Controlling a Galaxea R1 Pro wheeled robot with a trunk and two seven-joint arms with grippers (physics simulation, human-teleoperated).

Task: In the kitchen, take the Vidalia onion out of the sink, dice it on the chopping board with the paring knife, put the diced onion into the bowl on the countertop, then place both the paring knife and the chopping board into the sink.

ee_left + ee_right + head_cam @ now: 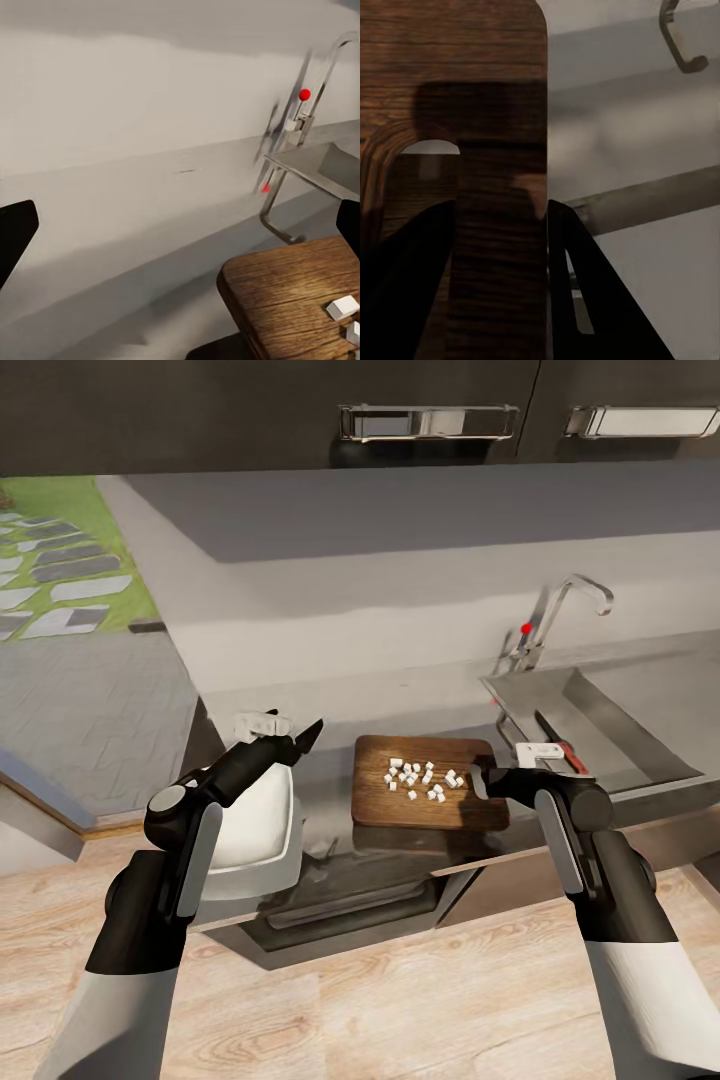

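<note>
Wooden chopping board (430, 796) end sits clamped between your right gripper's (484, 781) fingers; your left gripper (300, 742) hangs spread wide, holding nothing, above the bowl (262, 830).

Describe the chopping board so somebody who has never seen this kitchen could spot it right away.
Start at the long grey metallic countertop and find the rectangular stainless steel sink with its curved chrome faucet. Just beside the sink, toward the white squarish bowl, lies the dark brown wooden chopping board. It alone carries small white onion cubes, and the right gripper sits at its slotted end.
</note>
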